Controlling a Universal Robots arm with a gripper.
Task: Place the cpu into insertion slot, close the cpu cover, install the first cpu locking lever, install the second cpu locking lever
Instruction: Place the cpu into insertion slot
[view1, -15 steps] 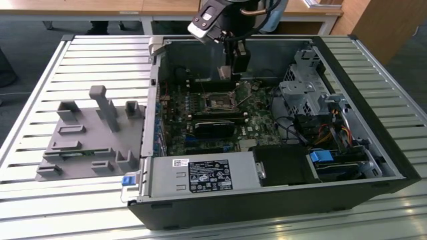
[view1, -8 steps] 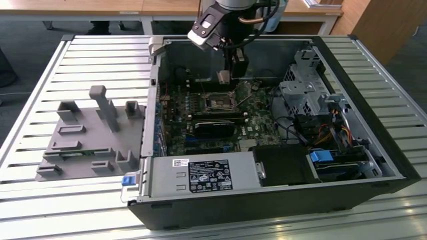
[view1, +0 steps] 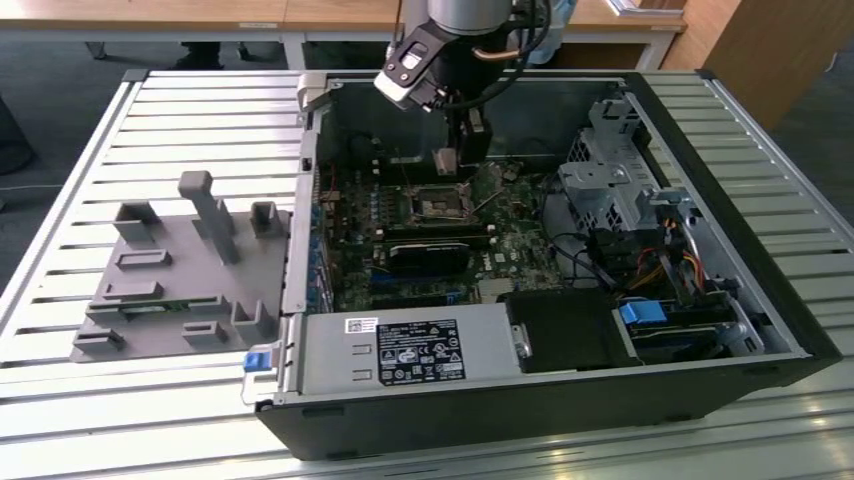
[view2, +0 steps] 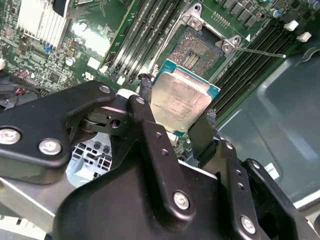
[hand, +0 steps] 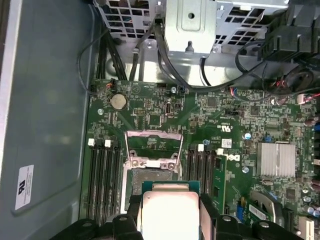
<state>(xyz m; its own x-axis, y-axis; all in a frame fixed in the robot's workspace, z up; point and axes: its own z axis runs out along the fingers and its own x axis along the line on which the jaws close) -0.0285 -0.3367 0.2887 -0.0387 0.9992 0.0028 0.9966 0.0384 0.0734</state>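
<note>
Black gripper (view2: 176, 106) jaws pinching flat silver-grey square chip (view2: 186, 97) | near open black square socket (view2: 201, 49) | a tilted drop could scratch the socket

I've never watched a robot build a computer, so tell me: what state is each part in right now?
cpu, gripped by the hand, held above the slot, not seated.
hand, shut on the cpu.
insertion slot, empty and uncovered.
cpu cover, swung open.
locking lever, unlatched, sticking out.
computer case, side open.
</note>
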